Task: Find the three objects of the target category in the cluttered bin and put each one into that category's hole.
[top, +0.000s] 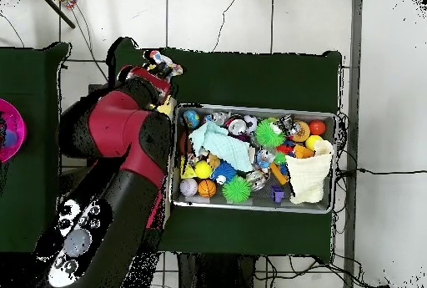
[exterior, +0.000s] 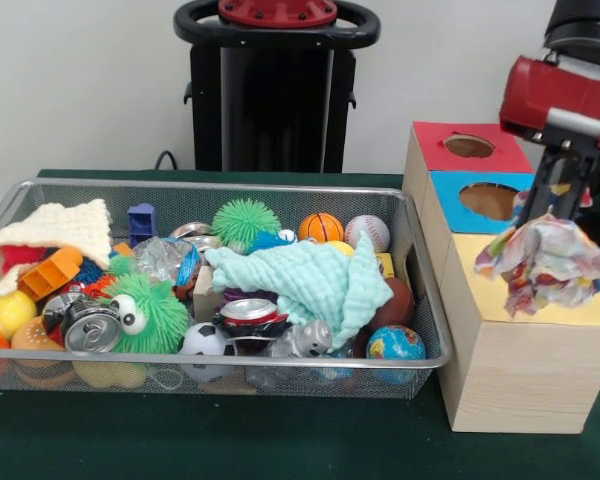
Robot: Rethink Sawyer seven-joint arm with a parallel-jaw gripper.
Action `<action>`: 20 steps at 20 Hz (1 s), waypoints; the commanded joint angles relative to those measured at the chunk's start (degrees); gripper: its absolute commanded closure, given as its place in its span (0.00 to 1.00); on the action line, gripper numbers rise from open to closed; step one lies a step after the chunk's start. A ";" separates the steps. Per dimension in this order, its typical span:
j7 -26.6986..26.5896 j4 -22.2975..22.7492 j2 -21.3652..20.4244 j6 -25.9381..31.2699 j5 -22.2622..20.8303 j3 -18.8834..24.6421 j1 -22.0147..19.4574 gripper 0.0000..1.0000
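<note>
My gripper (exterior: 560,212) hangs at the right, in front of the yellow end (exterior: 477,282) of the pale wood box, and is shut on a crumpled wrapper (exterior: 550,262) printed red, blue, yellow and white. The wrapper dangles in front of the yellow top and hides its hole. The wire mesh bin (exterior: 230,186) sits to the left of the box, full of clutter. A crumpled shiny wrapper with blue print (exterior: 165,258) lies in the bin's left middle. In the overhead view the arm (top: 125,159) covers the box, the held wrapper (top: 162,61) shows at its tip, and the bin (top: 250,107) lies to its right.
The blue-topped hole (exterior: 488,200) and red-topped hole (exterior: 469,146) lie behind the yellow top. The bin holds a mint cloth (exterior: 310,280), a cream knitted cloth (exterior: 60,232), green spiky balls (exterior: 245,222), cans (exterior: 90,328) and sport balls (exterior: 321,227). The black pedestal (exterior: 275,90) stands behind.
</note>
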 commanded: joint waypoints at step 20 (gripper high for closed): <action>4.14 10.28 -0.54 -1.13 -4.61 17.23 -3.42 1.00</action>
